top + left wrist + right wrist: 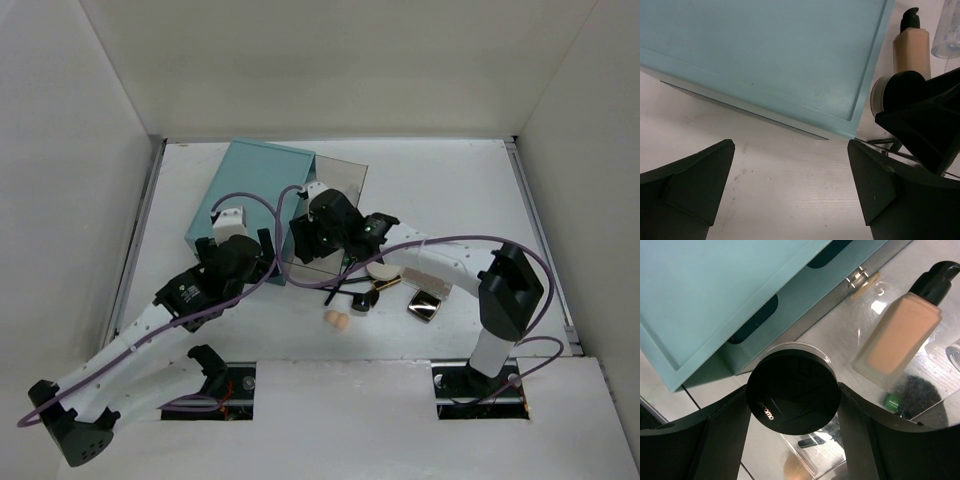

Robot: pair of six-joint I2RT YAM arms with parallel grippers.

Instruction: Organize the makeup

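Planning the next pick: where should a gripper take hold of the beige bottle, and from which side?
Grip the bottle across its flat-sided body, mid-length, coming down from above. It appears to lie flat on the clear panel, broad face up, so its two long edges are open to the fingers. Avoid the black pump: it is narrow and rounded, and would likely slip.
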